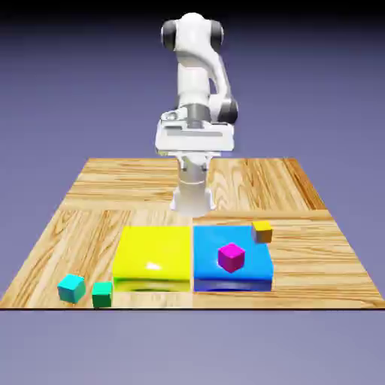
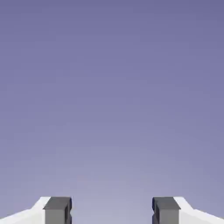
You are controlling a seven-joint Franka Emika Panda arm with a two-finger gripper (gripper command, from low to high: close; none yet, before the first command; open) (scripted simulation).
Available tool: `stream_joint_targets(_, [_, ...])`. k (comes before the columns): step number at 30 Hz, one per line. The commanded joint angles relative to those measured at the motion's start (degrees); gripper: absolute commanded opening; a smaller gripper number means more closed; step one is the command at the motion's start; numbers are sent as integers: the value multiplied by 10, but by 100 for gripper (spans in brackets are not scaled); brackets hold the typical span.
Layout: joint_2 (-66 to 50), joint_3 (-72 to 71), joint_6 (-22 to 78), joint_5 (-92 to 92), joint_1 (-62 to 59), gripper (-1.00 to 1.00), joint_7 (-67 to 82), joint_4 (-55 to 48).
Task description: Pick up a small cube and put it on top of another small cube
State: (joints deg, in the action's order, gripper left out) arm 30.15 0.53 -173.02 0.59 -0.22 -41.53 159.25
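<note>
End effector (image 2: 112,210) spread wide and empty, its grey fingertips (image 2: 57,210) framing only blue-violet backdrop. It hangs above the wooden bench (image 1: 90,188), behind the yellow slab (image 1: 153,258). Well away from it, near the bench's front corner, sits the small cyan cube (image 1: 71,287), beside a darker green cube (image 1: 102,294).

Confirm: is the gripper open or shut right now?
Open. In the hand view the gripper shows its two grey fingertips far apart, with only plain backdrop between them and nothing held.
</note>
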Motion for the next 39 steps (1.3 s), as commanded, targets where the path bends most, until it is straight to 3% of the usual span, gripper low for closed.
stream_joint_targets(1, [-21, 4, 8, 5, -8, 0, 8, -15])
stream_joint_targets(28, [-581, 122, 229, 137, -211, 0, 215, -406])
stream_joint_targets(35, [-684, 92, 169, 166, -239, 0, 238, -444])
stream_joint_targets(36, [-684, 92, 169, 166, -239, -100, 239, -444])
stream_joint_targets(39, [-642, 106, 197, 154, -228, -100, 230, -430])
